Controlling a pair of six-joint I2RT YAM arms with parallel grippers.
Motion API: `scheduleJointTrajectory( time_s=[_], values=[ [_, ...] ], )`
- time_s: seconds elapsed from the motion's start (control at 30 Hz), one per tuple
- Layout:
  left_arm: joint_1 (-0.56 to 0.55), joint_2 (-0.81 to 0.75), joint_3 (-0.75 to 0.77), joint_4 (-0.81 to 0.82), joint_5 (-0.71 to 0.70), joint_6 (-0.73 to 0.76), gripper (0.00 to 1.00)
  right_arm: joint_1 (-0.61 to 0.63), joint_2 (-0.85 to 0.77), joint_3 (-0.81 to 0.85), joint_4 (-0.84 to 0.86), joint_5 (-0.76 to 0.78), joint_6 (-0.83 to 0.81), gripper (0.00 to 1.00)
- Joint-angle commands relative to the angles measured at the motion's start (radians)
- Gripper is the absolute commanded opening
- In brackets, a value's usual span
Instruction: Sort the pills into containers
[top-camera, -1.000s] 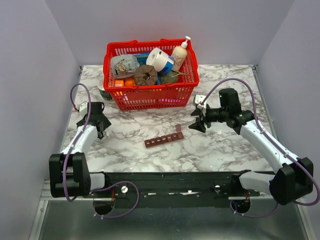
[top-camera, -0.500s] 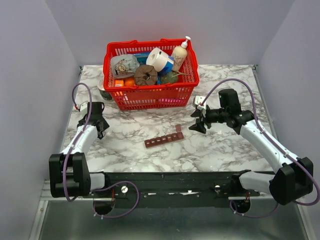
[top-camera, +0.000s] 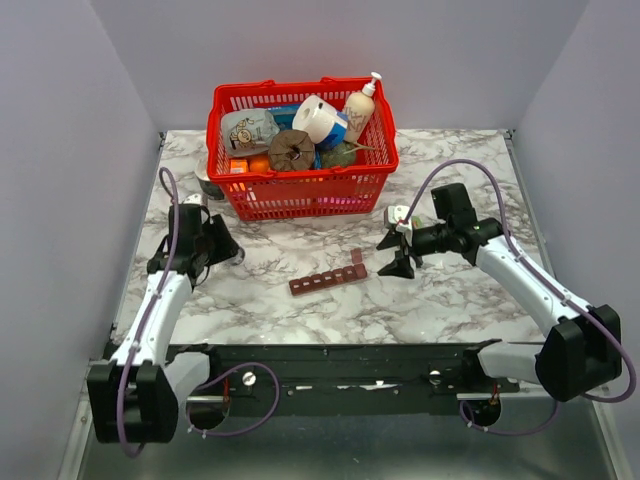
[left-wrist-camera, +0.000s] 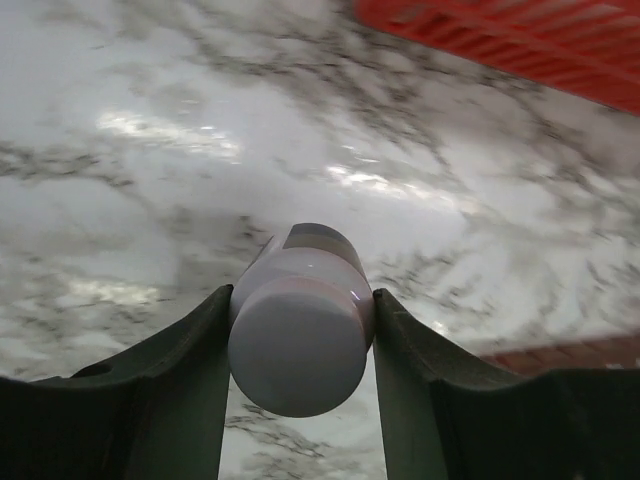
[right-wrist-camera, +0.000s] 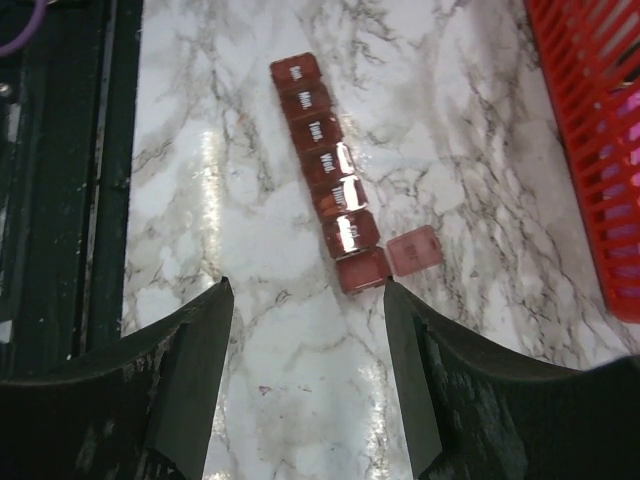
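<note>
The dark-red strip of containers (top-camera: 328, 279) lies on the marble mid-table, its right end lid (top-camera: 357, 258) flipped open. It shows in the right wrist view (right-wrist-camera: 325, 175) with day labels and the open lid (right-wrist-camera: 415, 250). A corner of it shows in the left wrist view (left-wrist-camera: 560, 352). My left gripper (top-camera: 225, 250) is shut on a white pill bottle (left-wrist-camera: 300, 330), held lying sideways above the table left of the strip. My right gripper (top-camera: 397, 255) is open and empty, just right of the strip's open end; in its wrist view (right-wrist-camera: 305, 300) the jaws stand wide apart. No loose pills show.
A big red mesh basket (top-camera: 300, 195) full of household items stands at the back centre; it also shows in the left wrist view (left-wrist-camera: 520, 40) and the right wrist view (right-wrist-camera: 590, 120). A dark tin (top-camera: 208, 185) sits at its left. Walls close in on both sides.
My left arm has swung right, away from the table's left edge toward the strip. My right gripper has shifted slightly nearer, closer to the strip's open end.
</note>
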Motion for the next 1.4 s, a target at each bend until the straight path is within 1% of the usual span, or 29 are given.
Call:
scheduleJointTrajectory(
  time_s=[0.0,0.03,0.07,0.1,0.13,0.17,0.2,0.23,0.27,0.3,0.33,0.37,0.4,0.53,0.6,0.63,0.7,0.83,1.03,1.1,1.17,1.23,1.27,1.37],
  values=[
    [-0.125,-0.14,-0.01,0.011,0.413,0.052,0.0,0.019,0.019,-0.01,-0.106,-0.16,-0.144,0.74],
    [-0.195,-0.156,-0.018,0.048,0.472,0.034,0.0,0.041,0.013,-0.02,-0.09,-0.163,-0.139,0.77],
    [-0.234,-0.168,-0.022,0.071,0.506,0.001,0.0,0.053,0.008,-0.03,-0.067,-0.154,-0.103,0.8],
    [-0.269,-0.183,-0.027,0.101,0.525,-0.027,0.0,0.064,0.007,-0.046,-0.023,-0.148,-0.089,0.82],
    [-0.31,-0.188,-0.03,0.179,0.533,-0.061,0.0,0.09,0.001,-0.05,-0.005,-0.143,-0.074,0.82],
    [-0.382,-0.188,-0.038,0.224,0.537,-0.099,0.0,0.101,0.001,-0.057,0.018,-0.128,-0.031,0.83],
    [-0.427,-0.179,-0.042,0.272,0.531,-0.165,0.0,0.111,-0.001,-0.06,0.064,-0.117,-0.008,0.83],
    [-0.459,-0.171,-0.047,0.363,0.513,-0.202,0.0,0.131,-0.001,-0.067,0.089,-0.102,0.018,0.83],
    [-0.52,-0.161,-0.046,0.402,0.479,-0.233,0.0,0.14,-0.004,-0.073,0.121,-0.061,0.081,0.84],
    [-0.545,-0.129,-0.041,0.431,0.452,-0.286,0.0,0.148,-0.01,-0.08,0.185,-0.039,0.107,0.84],
    [-0.57,-0.112,-0.035,0.482,0.426,-0.311,0.0,0.16,-0.015,-0.087,0.21,-0.021,0.13,0.84],
    [-0.596,-0.092,-0.021,0.505,0.404,-0.334,0.0,0.165,-0.025,-0.098,0.23,-0.001,0.156,0.89],
    [-0.639,-0.052,-0.01,0.522,0.354,-0.359,0.0,0.17,-0.028,-0.101,0.259,0.005,0.172,0.99],
    [-0.735,0.048,0.075,0.484,0.222,-0.423,0.0,0.193,-0.024,-0.098,0.292,0.036,0.226,1.0],
    [-0.762,0.092,0.123,0.458,0.186,-0.426,0.0,0.194,-0.018,-0.092,0.302,0.071,0.247,1.0],
    [-0.772,0.108,0.14,0.406,0.138,-0.432,0.0,0.194,-0.016,-0.087,0.301,0.076,0.252,1.0],
    [-0.783,0.129,0.166,0.389,0.11,-0.458,0.0,0.196,-0.012,-0.084,0.298,0.067,0.259,1.0],
    [-0.797,0.135,0.134,0.503,0.093,-0.549,0.0,0.197,0.01,-0.078,0.312,0.027,0.298,1.0],
    [-0.812,0.139,0.126,0.522,0.08,-0.586,0.0,0.197,0.004,-0.078,0.381,0.001,0.393,0.98],
    [-0.817,0.14,0.122,0.53,0.083,-0.592,0.0,0.197,0.007,-0.08,0.407,-0.016,0.431,0.96],
    [-0.818,0.142,0.12,0.536,0.083,-0.595,0.0,0.197,0.01,-0.078,0.419,-0.019,0.46,0.9],
    [-0.822,0.145,0.122,0.536,0.083,-0.59,0.0,0.197,0.019,-0.077,0.43,-0.017,0.467,0.86],
    [-0.82,0.145,0.122,0.536,0.082,-0.59,0.0,0.197,0.021,-0.077,0.43,-0.017,0.47,0.81],
    [-0.822,0.145,0.119,0.53,0.08,-0.587,0.0,0.197,0.022,-0.073,0.434,-0.017,0.48,0.77]
  ],
)
